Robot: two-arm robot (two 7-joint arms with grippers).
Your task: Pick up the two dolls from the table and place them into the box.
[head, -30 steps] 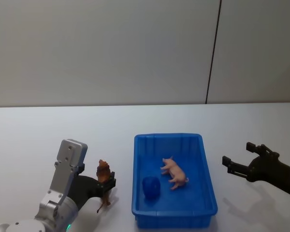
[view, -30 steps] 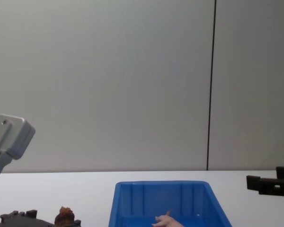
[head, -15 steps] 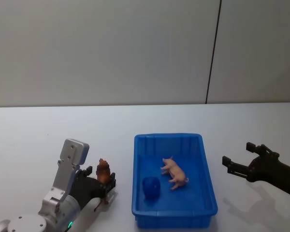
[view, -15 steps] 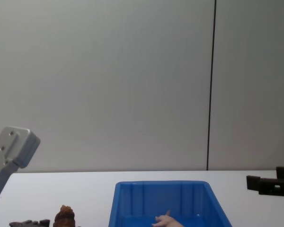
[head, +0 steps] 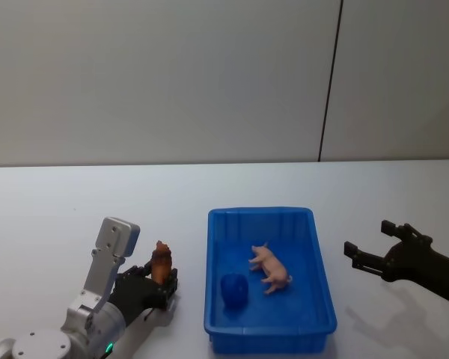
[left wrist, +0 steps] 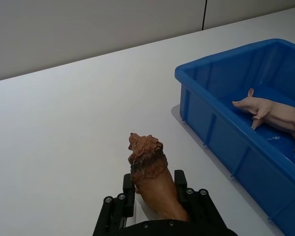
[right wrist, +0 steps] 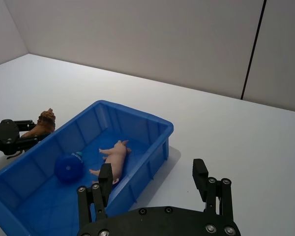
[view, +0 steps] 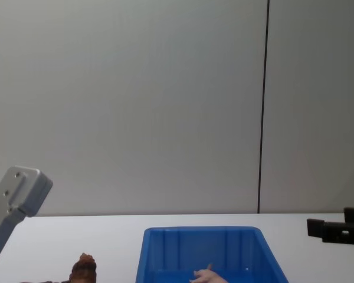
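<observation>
The left gripper [left wrist: 155,196] has its fingers [left wrist: 115,214] clamped around the body of the reddish-brown doll [left wrist: 150,179], whose maned head pokes up above them. As a second ago, the doll's thin tail trails down toward the bench [head: 97,202]; the arm has come down and closed its fingers on the toy, which is not yet lifted clear of the surface. It sits just to the left of the blue box [head: 325,299], near the rim but not yet over it.

The pale pink doll [head: 270,267] already lies on its side on the box floor, beside a small dark blue ball-like thing [head: 233,289]. So one toy is in and the second is in hand.

The right gripper [right wrist: 155,189] hangs idle well off to the right of the box, fingers [right wrist: 105,181] spread and holding nothing, unchanged over the last second.

To my eye the grasp is done, and what remains is a lift, a short carry rightward over the rim and a release.
</observation>
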